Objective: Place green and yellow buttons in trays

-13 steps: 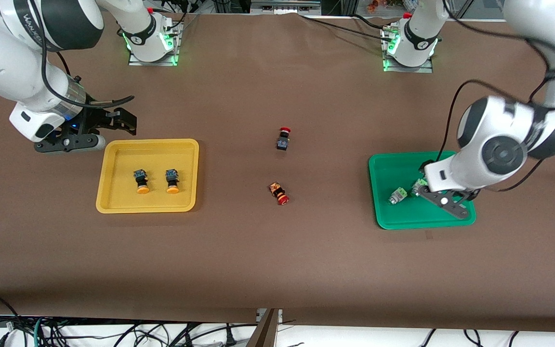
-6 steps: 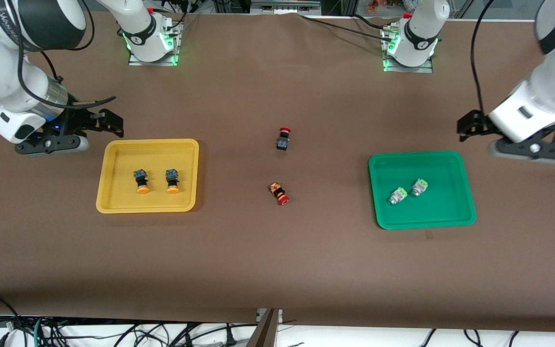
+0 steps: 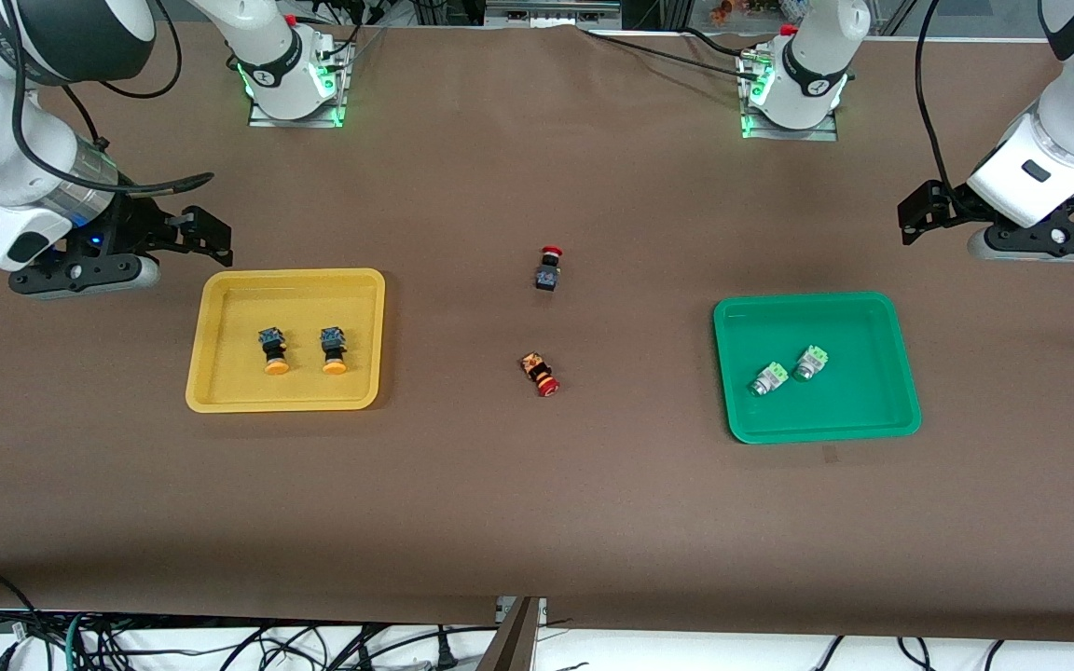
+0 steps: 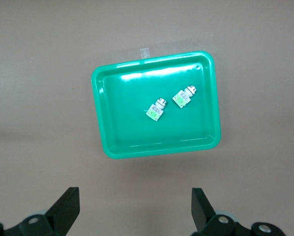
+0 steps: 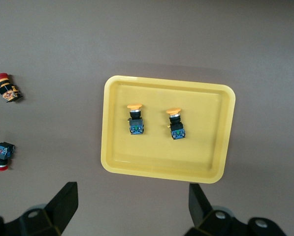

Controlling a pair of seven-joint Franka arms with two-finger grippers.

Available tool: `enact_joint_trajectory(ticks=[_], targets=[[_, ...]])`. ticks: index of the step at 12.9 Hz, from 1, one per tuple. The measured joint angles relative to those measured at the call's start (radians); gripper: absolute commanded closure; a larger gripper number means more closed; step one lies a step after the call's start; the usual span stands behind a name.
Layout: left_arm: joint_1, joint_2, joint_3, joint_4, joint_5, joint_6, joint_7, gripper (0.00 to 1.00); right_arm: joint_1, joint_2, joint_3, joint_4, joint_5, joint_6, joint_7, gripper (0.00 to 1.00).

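Note:
Two yellow-capped buttons (image 3: 273,351) (image 3: 333,349) lie side by side in the yellow tray (image 3: 295,289). Two green-bodied buttons (image 3: 768,378) (image 3: 809,362) lie in the green tray (image 3: 863,326). My left gripper (image 3: 1039,244) is open and empty, up over bare table off the green tray's corner at the left arm's end. My right gripper (image 3: 85,275) is open and empty, over bare table beside the yellow tray at the right arm's end. The left wrist view shows the green tray (image 4: 137,88) and both green buttons (image 4: 155,109). The right wrist view shows the yellow tray (image 5: 161,162) with its buttons (image 5: 135,119).
Two red-capped buttons lie on the brown table between the trays, one (image 3: 549,267) farther from the front camera, one (image 3: 540,373) nearer. Both also show in the right wrist view (image 5: 6,88) (image 5: 1,156). A tape scrap (image 4: 145,51) lies by the green tray.
My left gripper let go of a green button in the green tray, rose and moved off toward the left arm's end. My right gripper drifted slightly away from the yellow tray.

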Motion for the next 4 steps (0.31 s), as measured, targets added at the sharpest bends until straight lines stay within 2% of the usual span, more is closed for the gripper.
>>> enact_joint_trajectory(ticks=[4], targets=[[-0.002,0.006,0.000,0.002,0.000,0.007,-0.002,0.00,-0.003,0.000,0.000,0.005,-0.017,-0.007,0.000,0.01]])
